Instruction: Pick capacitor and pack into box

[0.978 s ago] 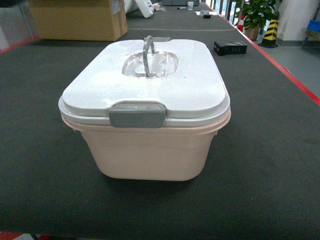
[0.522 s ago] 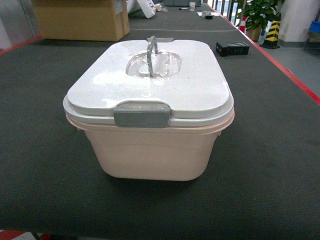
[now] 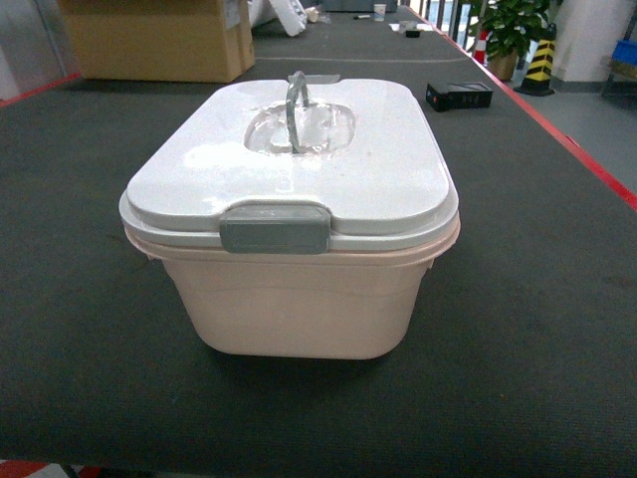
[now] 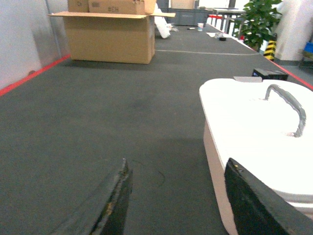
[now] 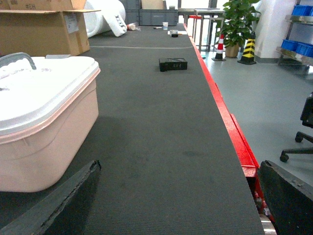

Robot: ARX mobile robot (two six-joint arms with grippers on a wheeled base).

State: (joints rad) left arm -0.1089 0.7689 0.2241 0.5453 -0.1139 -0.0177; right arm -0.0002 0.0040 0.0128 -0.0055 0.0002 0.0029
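The pale pink box [image 3: 299, 299] stands in the middle of the dark table, its white lid [image 3: 299, 169] shut on it. The grey clasp [image 3: 274, 229] faces me and the grey handle [image 3: 295, 110] stands upright. No capacitor shows in any view. Neither gripper appears in the head view. My left gripper [image 4: 177, 166] is closing and empty over bare mat, with the box [image 4: 254, 127] just to its right. My right gripper [image 5: 180, 166] is open and empty too, and the box [image 5: 44, 142] sits to its left.
A brown cardboard carton [image 3: 159, 40] stands at the far left of the table. A small black device [image 3: 459, 96] lies at the far right near the red table edge [image 3: 587, 149]. Beyond that edge are a potted plant [image 3: 513, 30] and an office chair [image 5: 301, 142].
The box sat slightly further right in the head view half a second ago and is back where it was a second ago. My left gripper has moved sideways and down and partly closed.
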